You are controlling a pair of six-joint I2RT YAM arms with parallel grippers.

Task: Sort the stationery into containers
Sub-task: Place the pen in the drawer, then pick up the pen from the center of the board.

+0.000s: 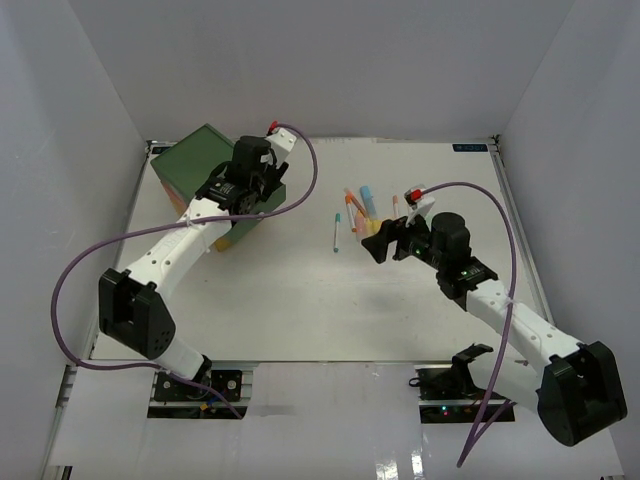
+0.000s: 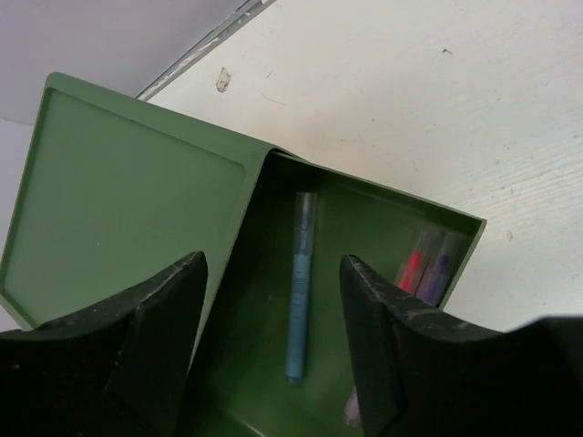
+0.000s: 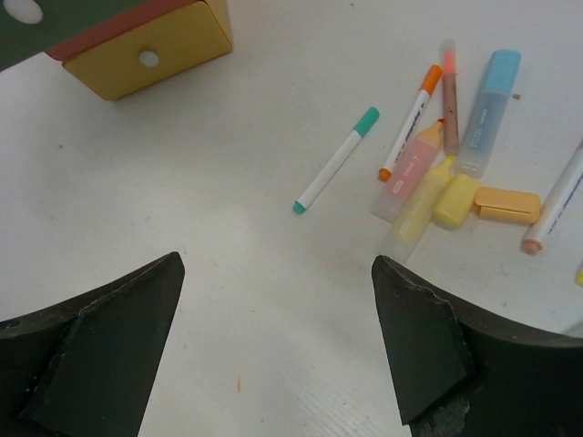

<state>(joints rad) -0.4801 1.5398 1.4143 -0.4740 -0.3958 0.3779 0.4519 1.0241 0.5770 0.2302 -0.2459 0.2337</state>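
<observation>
Cube chest [image 1: 195, 160] at far left of the table [image 1: 300, 300]: green top, orange-red middle, yellow bottom drawer [image 3: 173, 41] flush, white round knob. Green drawer [image 2: 364, 205] pulled open; lying inside, a light blue pen [image 2: 300, 291], and at one end a pink marker [image 2: 412, 271] beside a purple marker [image 2: 439, 273]. Right of centre, a loose cluster: blue highlighter [image 3: 487, 114], pink highlighter [image 3: 410, 173], yellow highlighter [image 3: 424, 205], orange-capped pen [image 3: 410, 123]. Just apart on its left, a white mint-capped pen [image 3: 335, 161].

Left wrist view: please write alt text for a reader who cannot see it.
An open green drawer holds a blue pen and, in its right corner, a pink marker and a purple marker. The open black jaws frame it, with the chest's flat green top at left and white table behind.
</observation>
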